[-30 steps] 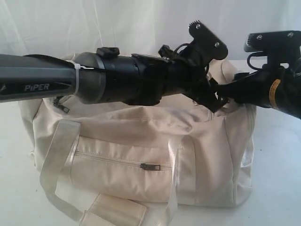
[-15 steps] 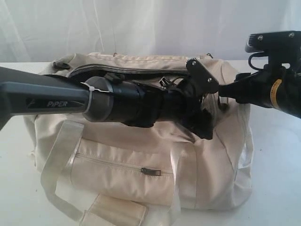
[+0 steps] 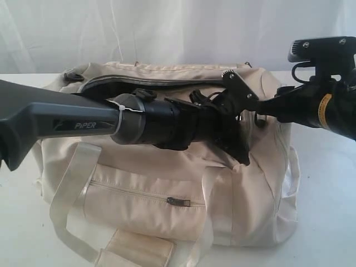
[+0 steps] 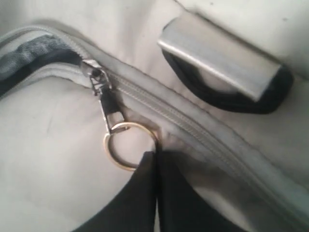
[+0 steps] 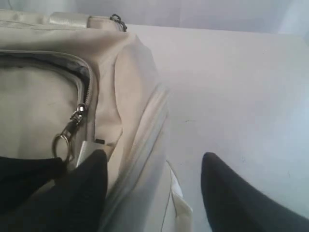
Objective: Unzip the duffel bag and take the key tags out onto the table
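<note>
Left wrist view: pincer (image 4: 155, 162) newly closed

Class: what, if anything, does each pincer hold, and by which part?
The left pincer is shut on the rim of the metal ring hanging from the duffel bag's zipper pull. The right pincer stands open, holding nothing.

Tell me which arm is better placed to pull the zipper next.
Left. The left pincer is shut on the ring of the zipper pull atop the bag. The right pincer stands open over the bag's end, gripping nothing.
</note>
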Motion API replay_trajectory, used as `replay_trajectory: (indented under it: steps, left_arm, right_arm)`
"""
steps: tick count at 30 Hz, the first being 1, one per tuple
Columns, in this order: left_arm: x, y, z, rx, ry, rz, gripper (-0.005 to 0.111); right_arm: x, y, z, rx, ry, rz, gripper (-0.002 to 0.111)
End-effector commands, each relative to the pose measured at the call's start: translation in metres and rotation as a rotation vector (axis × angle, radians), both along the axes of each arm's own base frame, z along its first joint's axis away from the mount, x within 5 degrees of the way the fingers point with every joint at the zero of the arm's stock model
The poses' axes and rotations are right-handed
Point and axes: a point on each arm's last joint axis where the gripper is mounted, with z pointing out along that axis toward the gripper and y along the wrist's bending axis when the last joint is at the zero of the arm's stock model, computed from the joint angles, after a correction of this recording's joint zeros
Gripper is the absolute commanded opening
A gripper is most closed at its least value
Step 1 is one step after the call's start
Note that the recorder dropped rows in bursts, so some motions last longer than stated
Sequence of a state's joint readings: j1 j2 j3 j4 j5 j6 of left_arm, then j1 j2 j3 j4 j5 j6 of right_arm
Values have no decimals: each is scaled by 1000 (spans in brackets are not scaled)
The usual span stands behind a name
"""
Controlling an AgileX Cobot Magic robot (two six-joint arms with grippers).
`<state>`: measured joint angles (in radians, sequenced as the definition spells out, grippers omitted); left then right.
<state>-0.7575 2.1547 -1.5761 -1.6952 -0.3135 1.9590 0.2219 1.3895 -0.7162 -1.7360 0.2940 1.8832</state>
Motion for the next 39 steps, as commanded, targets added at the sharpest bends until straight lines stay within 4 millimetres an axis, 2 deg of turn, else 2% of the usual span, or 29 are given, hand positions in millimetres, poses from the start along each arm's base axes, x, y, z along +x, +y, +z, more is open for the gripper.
replay_trajectory:
  steps: [1, 5, 9, 13, 15, 17, 21, 23, 25, 32, 39]
  left_arm:
    - [5, 6, 3, 131, -85, 1, 0]
    - [7, 15, 14, 194, -134, 85, 0]
    - [6, 18, 29, 187, -167, 91, 0]
    - [4, 15, 31, 143, -151, 70, 0]
    - [4, 13, 30, 134, -141, 60, 7]
    - [3, 12, 26, 119, -115, 58, 24]
    - [1, 8, 26, 85, -99, 25, 83]
    - [0, 6, 26, 68, -96, -2, 95]
    - [-1, 3, 26, 51, -91, -22, 92]
    - [6, -2, 10, 58, -72, -22, 69]
    - [22, -15, -1, 46, -87, -12, 68]
  right_arm:
    - [1, 0, 2, 6, -7, -1, 54]
    - [1, 0, 2, 6, -7, -1, 54]
    - [1, 0, 2, 6, -7, -1, 54]
    - [1, 0, 2, 6, -7, -1, 54]
    - [1, 0, 2, 7, -7, 0, 54]
    - [1, 0, 2, 8, -6, 2, 54]
    - [1, 0, 2, 9, -6, 4, 54]
    - [1, 0, 2, 9, -6, 4, 54]
    - [1, 0, 2, 9, -6, 4, 54]
    - [1, 0, 2, 9, -6, 4, 54]
    - [1, 0, 2, 9, -6, 4, 54]
